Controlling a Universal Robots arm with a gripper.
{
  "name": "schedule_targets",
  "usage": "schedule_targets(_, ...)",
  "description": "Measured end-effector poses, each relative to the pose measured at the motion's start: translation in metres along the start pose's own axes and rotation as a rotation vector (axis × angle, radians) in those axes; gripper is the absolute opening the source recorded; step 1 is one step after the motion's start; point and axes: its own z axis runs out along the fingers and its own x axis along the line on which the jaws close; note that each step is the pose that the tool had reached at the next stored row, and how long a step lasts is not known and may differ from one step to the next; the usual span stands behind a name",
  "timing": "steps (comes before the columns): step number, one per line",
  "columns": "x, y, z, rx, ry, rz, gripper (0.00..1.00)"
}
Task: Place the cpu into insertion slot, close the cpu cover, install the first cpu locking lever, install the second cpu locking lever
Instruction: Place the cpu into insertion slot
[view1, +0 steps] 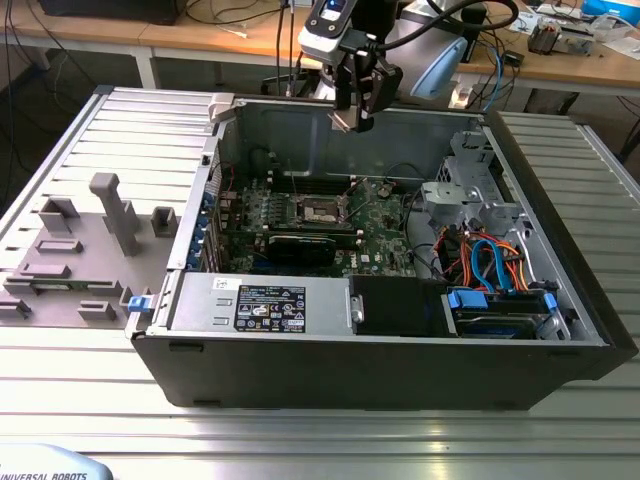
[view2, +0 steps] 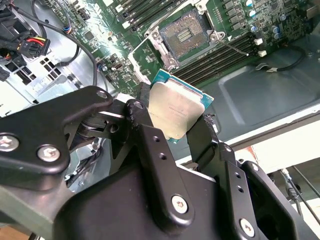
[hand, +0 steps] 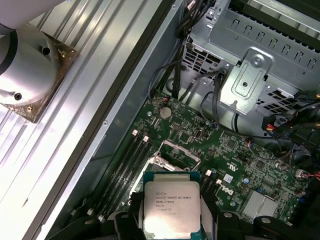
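**Chip held over the open case, socket not yet filled**

The cpu (view2: 175, 107) is clamped in the end effector (view2: 175, 119). Its two black fingers (view2: 145, 130) are closed part-way, just far enough to press on two opposite edges of the chip. The silver top is turned up toward the wrist and the underside faces down toward the board. Only the rim is touched (a sensible hold, it is judged, since the contacts underneath are delicate). In the first wrist view the chip (hand: 171, 205) is seen lying flat between the fingers. It is presumably kept level so that it can meet a socket squarely rather than corner first.

In the exterior view the end effector (view1: 357, 112) is hung high over the far wall of the computer case (view1: 400, 340). The case is laid open side up in the middle of the slatted table (view1: 300, 440), so that the green motherboard (view1: 385, 235) can be reached from straight above.

The insertion slot (view2: 184, 35) is found on that board beside the long memory slots (view2: 225, 55). Its dark centre is left uncovered and nothing is seated in it. The chip is well apart from it, held above and off to one side. The placing step is therefore judged to be under way and not finished.

A set of grey holders (view1: 100, 235) is stood near the table's edge at the exterior view's left, right beside the case.
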Motion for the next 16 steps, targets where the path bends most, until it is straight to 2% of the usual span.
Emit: schedule_targets(16, 0.0001, -0.0002, 0.0001, -0.0007, -0.0030, 0.033, 0.54)
